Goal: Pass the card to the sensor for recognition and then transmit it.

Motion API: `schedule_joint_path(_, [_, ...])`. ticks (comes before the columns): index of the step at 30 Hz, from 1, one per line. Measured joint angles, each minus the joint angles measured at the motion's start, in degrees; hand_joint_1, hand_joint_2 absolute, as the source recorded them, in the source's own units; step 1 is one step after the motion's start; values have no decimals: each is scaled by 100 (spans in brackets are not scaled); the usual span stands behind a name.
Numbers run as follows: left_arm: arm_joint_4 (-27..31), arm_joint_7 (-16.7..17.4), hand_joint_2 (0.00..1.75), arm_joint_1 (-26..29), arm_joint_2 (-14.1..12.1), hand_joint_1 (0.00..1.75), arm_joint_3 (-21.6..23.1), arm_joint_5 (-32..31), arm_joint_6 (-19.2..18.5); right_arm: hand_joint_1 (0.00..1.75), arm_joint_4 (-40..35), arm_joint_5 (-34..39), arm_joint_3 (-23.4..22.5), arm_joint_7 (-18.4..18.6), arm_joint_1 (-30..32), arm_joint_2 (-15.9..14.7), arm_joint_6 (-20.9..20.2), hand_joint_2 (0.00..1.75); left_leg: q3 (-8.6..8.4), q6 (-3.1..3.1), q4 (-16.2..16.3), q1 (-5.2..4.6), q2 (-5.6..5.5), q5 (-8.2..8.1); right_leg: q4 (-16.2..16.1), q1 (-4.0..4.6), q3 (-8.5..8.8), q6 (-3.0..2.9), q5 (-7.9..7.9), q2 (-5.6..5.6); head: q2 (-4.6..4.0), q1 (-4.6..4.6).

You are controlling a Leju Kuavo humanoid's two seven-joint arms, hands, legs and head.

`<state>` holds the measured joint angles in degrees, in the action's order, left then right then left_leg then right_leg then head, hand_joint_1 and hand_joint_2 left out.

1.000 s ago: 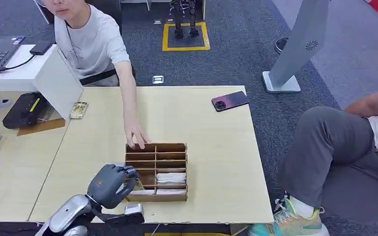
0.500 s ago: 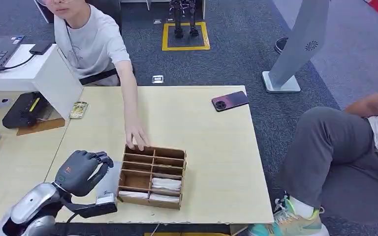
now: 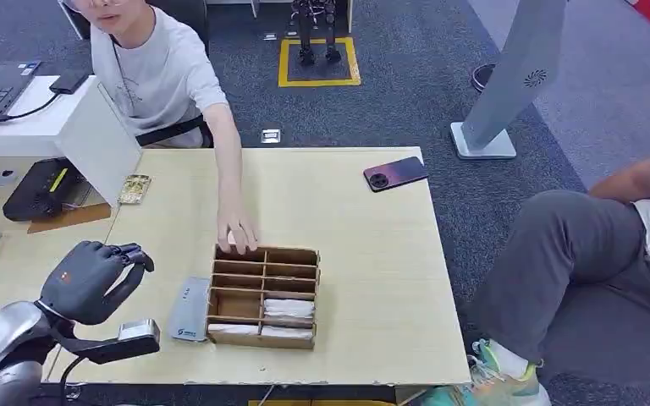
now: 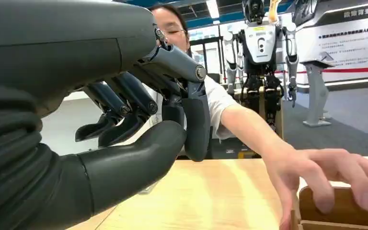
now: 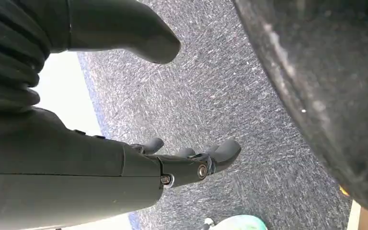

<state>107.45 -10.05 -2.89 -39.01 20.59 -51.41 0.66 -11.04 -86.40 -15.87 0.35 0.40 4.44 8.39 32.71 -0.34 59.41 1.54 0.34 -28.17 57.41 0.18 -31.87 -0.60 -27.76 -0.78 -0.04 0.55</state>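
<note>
The left hand (image 3: 91, 279), fingers curled on nothing, hovers beside the grey card (image 3: 189, 309) lying flat to its right against the wooden divider box (image 3: 264, 296), long axis pointing away; right hand (image 5: 191, 160) hangs open.

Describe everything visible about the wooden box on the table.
The box is an open-topped organiser of thin brown wood, split by dividers into two columns of shallow slots. It lies flat near the table's front edge. The two right-hand slots nearest the robot hold white folded items, and a pale strip lies in the nearest left slot. A person's hand rests on its far left corner. A grey flat device lies right beside its left side. The left robot hand is apart from it.
</note>
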Motion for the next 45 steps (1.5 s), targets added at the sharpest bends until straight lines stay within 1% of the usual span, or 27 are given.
schedule_joint_path(4, [44,-65,175,16,24,175,-13,-2,0,0,0,0,0,0,0,0,2,175,-1,0,0,0,-1,0,-1,0,0,0,0,1,0,-2])
schedule_joint_path(5, [48,-70,175,17,37,52,-13,-2,0,0,0,0,0,-2,0,0,2,175,-1,0,1,0,0,0,-1,0,-1,0,0,1,0,-2])
schedule_joint_path(6, [48,-83,175,15,59,0,-13,-7,-2,0,0,7,0,-4,0,0,7,175,-3,0,1,0,0,0,-1,0,-2,0,0,0,0,-4])
schedule_joint_path(8, [48,-133,175,-23,194,0,4,-65,-15,0,0,65,0,-15,4,-2,39,175,-2,0,1,-1,0,0,-2,-1,-4,0,0,1,0,0])
schedule_joint_path(10, [33,-140,175,-165,407,0,134,-168,-15,0,0,138,-4,-42,8,-2,70,175,0,0,3,-1,-5,0,-4,-1,-6,0,0,10,0,-2])
schedule_joint_path(12, [-81,-65,175,-417,669,0,403,-254,11,0,0,201,-33,-57,7,-2,96,175,1,1,3,-1,-12,0,-4,-1,1,1,1,18,0,-2])
schedule_joint_path(14, [-168,61,175,-547,880,0,723,-332,142,0,0,227,-48,-44,-1,4,96,175,0,0,3,-1,2,0,-4,-2,0,-7,9,15,0,-7])
schedule_joint_path(16, [-199,96,175,-563,931,0,868,-341,234,0,-4,227,-55,-13,-59,70,99,175,0,0,3,-3,36,0,-4,-3,-19,-12,16,-11,0,0])
schedule_joint_path(20, [-210,101,175,-583,981,0,1021,-326,310,0,-2,221,-90,2,-74,206,85,175,7,-2,2,-5,12,2,-3,-6,-23,-11,13,9,0,2])
schedule_joint_path(33, [-238,103,175,-600,1051,0,1086,-323,334,0,-2,221,-136,15,-72,240,85,175,16,-2,1,-15,13,2,-2,-15,-29,-9,11,12,0,2])
schedule_joint_path(35, [-238,112,175,-577,1047,0,1089,-321,385,0,-2,203,-136,26,-73,240,96,175,19,-2,1,-15,12,2,-2,-15,-27,-9,12,13,0,2])
schedule_joint_path(38, [-219,158,175,-397,973,0,1086,-462,536,0,-2,325,-155,63,-84,271,125,175,19,-2,1,-16,14,2,-1,-16,-32,-9,12,11,0,4])
schedule_joint_path(39, [-221,54,175,-408,962,0,1089,-402,513,0,-11,444,-199,209,-153,335,78,175,24,2,2,-15,11,7,-1,-15,-41,-9,12,14,0,4])
schedule_joint_path(40, [-225,-112,175,-503,979,0,1102,-240,421,0,-24,556,-267,482,-260,438,-73,175,35,-7,2,-12,2,19,-1,-13,-46,-9,14,16,0,0])
schedule_joint_path(41, [-258,-214,175,-678,1056,0,1165,-60,317,0,-52,637,-304,805,-357,507,-166,175,45,-2,2,-12,-14,24,-1,-13,-48,-8,15,24,0,11])
schedule_joint_path(42, [-308,-232,175,-873,1165,0,1241,74,267,0,-90,827,-375,1026,-471,553,-164,175,52,5,2,-12,-21,31,-1,-14,-49,-6,19,41,0,4])
schedule_joint_path(43, [-358,-221,175,-1036,1270,0,1303,105,245,0,-111,942,-458,1149,-577,601,-153,175,51,1,2,-12,-23,35,-1,-13,-49,-6,24,39,0,-2])
schedule_joint_path(45, [-470,-182,175,-1299,1490,0,1488,101,240,0,-153,1034,-568,1130,-800,655,-140,175,41,0,2,-15,-6,35,-1,-15,-49,-7,41,25,0,-4])
